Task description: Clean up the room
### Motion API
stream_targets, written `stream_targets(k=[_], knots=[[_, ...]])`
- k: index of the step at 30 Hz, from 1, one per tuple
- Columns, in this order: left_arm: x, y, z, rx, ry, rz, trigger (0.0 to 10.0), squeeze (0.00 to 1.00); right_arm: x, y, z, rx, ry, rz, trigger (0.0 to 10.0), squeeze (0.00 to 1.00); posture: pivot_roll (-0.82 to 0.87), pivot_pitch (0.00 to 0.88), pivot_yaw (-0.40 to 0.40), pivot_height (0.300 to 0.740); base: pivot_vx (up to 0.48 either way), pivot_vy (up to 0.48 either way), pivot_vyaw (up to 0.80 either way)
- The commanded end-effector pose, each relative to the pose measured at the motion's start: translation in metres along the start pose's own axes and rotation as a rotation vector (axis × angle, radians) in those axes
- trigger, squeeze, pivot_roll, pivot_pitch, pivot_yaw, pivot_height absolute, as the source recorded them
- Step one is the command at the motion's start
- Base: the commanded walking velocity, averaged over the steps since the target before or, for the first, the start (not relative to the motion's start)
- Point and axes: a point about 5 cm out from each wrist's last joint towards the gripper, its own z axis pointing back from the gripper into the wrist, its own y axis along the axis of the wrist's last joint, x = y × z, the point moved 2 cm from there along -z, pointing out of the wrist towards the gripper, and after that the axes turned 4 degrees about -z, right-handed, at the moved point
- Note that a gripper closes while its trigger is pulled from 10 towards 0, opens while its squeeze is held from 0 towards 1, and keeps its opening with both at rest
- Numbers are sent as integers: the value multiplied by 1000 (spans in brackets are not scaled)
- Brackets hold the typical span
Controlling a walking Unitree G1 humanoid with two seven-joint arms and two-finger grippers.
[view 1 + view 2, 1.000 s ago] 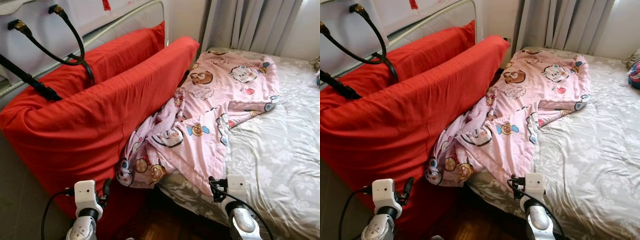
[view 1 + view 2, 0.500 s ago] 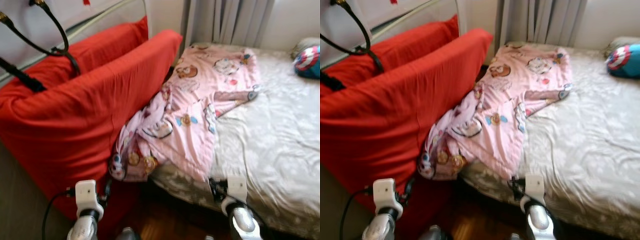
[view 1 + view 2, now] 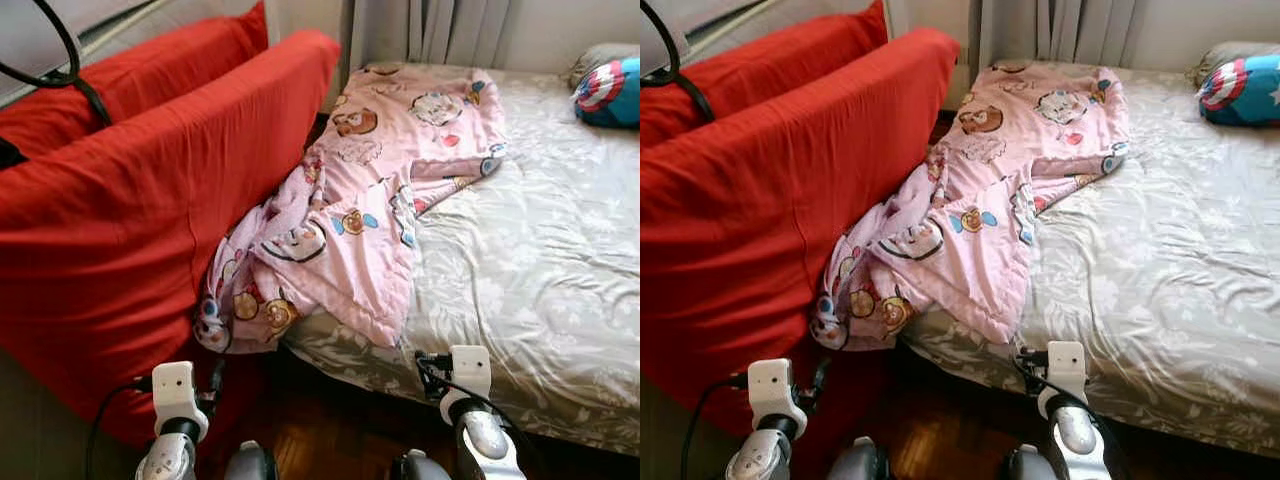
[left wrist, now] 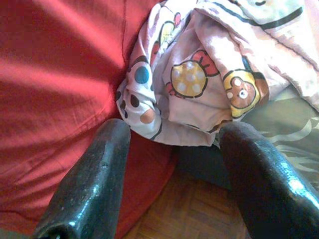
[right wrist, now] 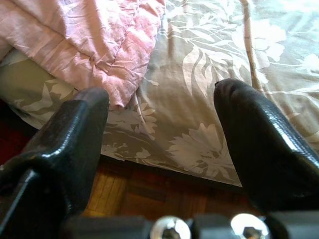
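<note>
A: What's changed around the crumpled pink cartoon-print quilt (image 3: 370,200)?

B: The camera has swung right; a blue-and-red round cushion (image 3: 607,90) now shows beyond the quilt. Probably still approaching.

A: Its lie?

B: Long axis runs from the bed's far end to the near corner, spilling against the red mattress (image 3: 150,200). Left hand (image 4: 172,164) and right hand (image 5: 159,149) are spread, empty, just short of it.

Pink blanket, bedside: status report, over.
Left gripper open, empty, facing the pink blanket. Right gripper open, empty, at the bed edge. Blanket bunched, spilling off the bed against the red mattress.
</note>
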Motion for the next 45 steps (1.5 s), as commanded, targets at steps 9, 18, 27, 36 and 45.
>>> stream_targets(k=[9, 18, 27, 36, 45], knots=[[-3, -1, 1, -3, 6, 6, 10000, 0, -3, -4, 2, -11, 4, -9, 10000, 0, -40, 93, 33, 645, 0, 0, 0], [-3, 0, 1, -2, 5, 7, 10000, 0, -4, -5, 1, -21, 10, -10, 10000, 0, -37, 95, 32, 645, 0, 0, 0], [-5, -1, 0, -20, 15, -1, 10000, 0, -6, -2, 1, -4, 25, 3, 10000, 0, -37, 94, 33, 645, 0, 0, 0], [-6, 0, -2, -20, 18, -9, 10000, 0, -6, -2, 1, 1, 13, -15, 10000, 0, -36, 92, 34, 645, 198, 0, 443], [-6, 0, -2, -20, 16, -8, 10000, 0, -7, -1, 0, 0, 13, -21, 10000, 0, -37, 92, 36, 645, 313, 0, 0]])
